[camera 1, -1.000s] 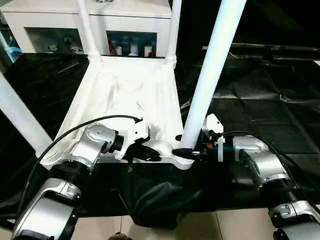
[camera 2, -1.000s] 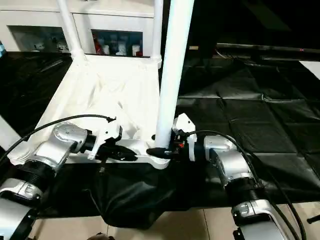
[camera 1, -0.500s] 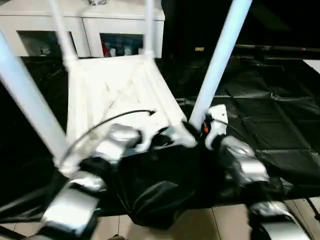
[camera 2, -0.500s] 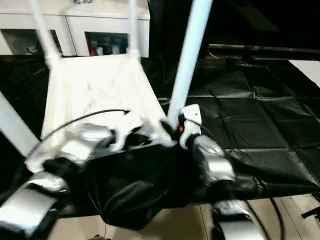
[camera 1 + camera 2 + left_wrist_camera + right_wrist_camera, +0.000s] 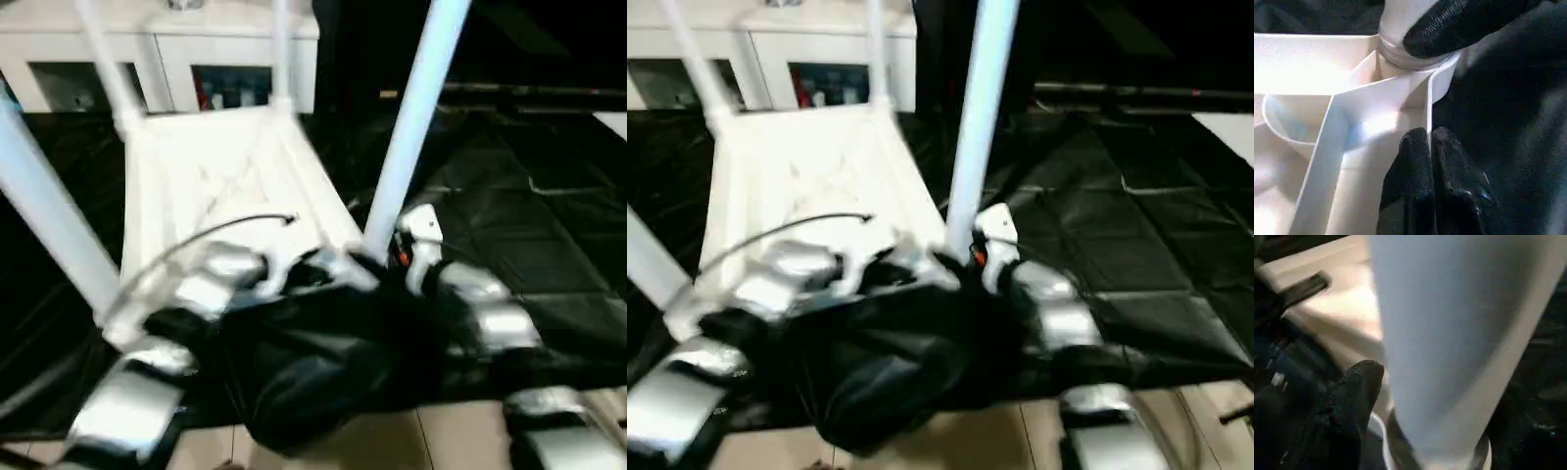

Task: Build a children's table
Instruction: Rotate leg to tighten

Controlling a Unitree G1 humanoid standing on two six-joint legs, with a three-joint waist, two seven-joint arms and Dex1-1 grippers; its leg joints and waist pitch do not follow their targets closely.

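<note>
The upturned tabletop [image 5: 211, 181] is lying ribbed side up on a black sheet [image 5: 549, 235], its near edge now sliding and turning flat on the sheet, where a second ago it was lying square to the robot; the whole view has also shifted with the camera. The left tool [image 5: 1429, 147] is pinching a thin rib of the tabletop, its fingers together on it. The right tool [image 5: 1359, 382] is sitting at the base of the near-right leg [image 5: 416, 108], one finger beside the tube; whether it is gripping cannot be told, since the other finger is hidden behind the leg. Motion blur is smearing both forearms and the near corner socket. The near-left leg is running out of frame at ten o'clock, the other three at twelve o'clock, before a white cabinet [image 5: 167, 49].
</note>
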